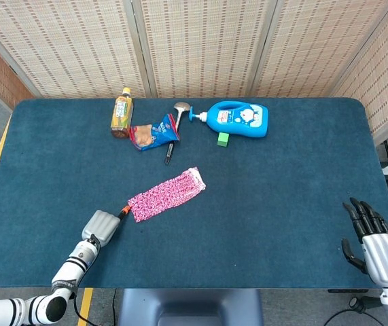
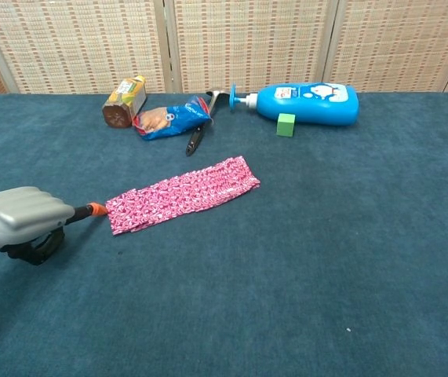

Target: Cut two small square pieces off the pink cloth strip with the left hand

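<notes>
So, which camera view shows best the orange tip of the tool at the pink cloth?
The chest view: the orange tip shows large, meeting the pink cloth strip's near end. The head view shows it small, from above, beside the left hand.

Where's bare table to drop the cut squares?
Bare table between the cloth and the right hand, and along the near edge. Crowded at the back: tea bottle, snack bag, lotion bottle, green block.

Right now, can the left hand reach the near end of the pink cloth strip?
Probably yes. The left hand holds an orange-tipped tool whose tip is already at the pink cloth strip, and nothing lies between them.
</notes>
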`<action>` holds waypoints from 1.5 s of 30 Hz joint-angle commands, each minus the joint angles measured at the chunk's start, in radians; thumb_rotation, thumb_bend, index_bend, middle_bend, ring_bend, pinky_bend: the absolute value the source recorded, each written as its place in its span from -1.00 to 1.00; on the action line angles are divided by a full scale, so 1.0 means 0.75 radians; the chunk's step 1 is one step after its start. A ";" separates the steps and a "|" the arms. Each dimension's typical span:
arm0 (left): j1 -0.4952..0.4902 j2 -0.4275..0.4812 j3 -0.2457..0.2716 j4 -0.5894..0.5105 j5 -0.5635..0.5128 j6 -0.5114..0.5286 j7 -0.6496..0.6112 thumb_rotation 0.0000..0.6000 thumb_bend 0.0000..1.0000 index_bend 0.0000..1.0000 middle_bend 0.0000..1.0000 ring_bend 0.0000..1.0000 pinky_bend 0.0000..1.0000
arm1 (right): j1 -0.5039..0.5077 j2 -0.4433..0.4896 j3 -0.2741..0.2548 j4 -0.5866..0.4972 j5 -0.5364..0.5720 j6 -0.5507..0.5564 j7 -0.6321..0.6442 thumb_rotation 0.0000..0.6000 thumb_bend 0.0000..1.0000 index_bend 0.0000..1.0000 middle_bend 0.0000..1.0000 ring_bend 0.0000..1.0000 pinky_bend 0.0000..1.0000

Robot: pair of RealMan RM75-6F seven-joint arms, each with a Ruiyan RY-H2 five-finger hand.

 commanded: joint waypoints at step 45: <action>-0.030 -0.010 0.068 0.017 -0.144 0.125 0.099 1.00 0.64 -1.00 0.46 0.50 0.38 | 0.005 0.002 -0.004 -0.001 0.003 -0.022 -0.015 1.00 -0.04 -1.00 -1.00 -1.00 -0.67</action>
